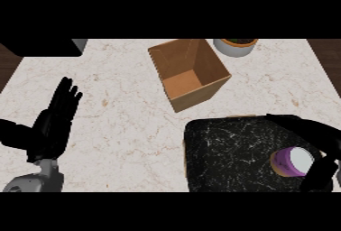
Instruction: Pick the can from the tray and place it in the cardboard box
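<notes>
Two black hands are seen over the counter. The left hand (57, 118) is matt black throughout, built of long, slender fingers with segmented outlines and a broad, blocky palm; a thick black thumb part is seen at its side towards the counter's left edge. Below it, a short grey forearm (41, 177) is shown, cylindrical, with a lighter grey rounded wrist section and a darker band where the hand is joined. The right hand (321, 149) is likewise plain black, with thick rounded fingers. No markings or cables can be made out.
</notes>
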{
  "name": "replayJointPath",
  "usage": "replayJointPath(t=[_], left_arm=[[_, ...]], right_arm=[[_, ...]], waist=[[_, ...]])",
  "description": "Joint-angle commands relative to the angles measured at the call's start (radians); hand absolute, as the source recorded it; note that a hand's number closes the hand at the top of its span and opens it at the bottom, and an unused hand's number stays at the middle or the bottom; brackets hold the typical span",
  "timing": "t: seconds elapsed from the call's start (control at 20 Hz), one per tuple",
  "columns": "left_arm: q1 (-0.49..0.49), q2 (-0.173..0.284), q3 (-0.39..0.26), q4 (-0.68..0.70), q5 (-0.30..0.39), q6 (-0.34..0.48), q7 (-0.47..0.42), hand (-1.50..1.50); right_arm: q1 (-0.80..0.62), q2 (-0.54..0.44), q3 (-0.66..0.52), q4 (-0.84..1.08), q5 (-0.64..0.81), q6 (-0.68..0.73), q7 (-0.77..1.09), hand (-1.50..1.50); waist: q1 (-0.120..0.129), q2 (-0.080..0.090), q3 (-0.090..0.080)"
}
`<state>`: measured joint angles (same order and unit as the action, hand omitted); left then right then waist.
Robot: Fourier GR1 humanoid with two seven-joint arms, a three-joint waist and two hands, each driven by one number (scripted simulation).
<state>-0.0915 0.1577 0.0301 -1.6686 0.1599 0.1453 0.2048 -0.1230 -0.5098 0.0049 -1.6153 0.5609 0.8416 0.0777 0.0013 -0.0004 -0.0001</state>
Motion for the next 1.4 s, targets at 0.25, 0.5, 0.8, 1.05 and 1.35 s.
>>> replayJointPath(t=[0.25,0.5,0.8,1.05,1.35], left_arm=[[-0.05,-0.026,0.005,0.024,-0.038,0.001,0.028,0.0],[0.015,-0.023,0.029,0.006,-0.029,-0.026,-0.003,0.0],[-0.092,-0.028,0.037,0.021,-0.027,-0.014,0.073,0.0],[-0.016,-0.016,0.044,-0.045,-0.027,-0.037,0.07,0.0],[0.037,-0.05,0.015,-0.064,-0.057,-0.034,0.035,0.0]], right_arm=[[0.023,0.037,-0.009,0.03,0.084,-0.006,-0.053,-1.5],[0.073,0.069,0.053,0.049,0.17,-0.101,-0.132,-1.5],[-0.003,0.029,0.02,0.129,0.201,-0.081,-0.215,1.5],[0.08,0.016,0.059,0.038,0.268,-0.163,-0.293,1.5],[0.057,0.031,0.036,0.029,0.302,-0.21,-0.336,1.5]], waist=[[-0.002,0.0,0.0],[-0.001,0.0,0.0],[0.0,0.001,0.0],[0.0,0.0,0.0],[0.0,0.0,0.0]])
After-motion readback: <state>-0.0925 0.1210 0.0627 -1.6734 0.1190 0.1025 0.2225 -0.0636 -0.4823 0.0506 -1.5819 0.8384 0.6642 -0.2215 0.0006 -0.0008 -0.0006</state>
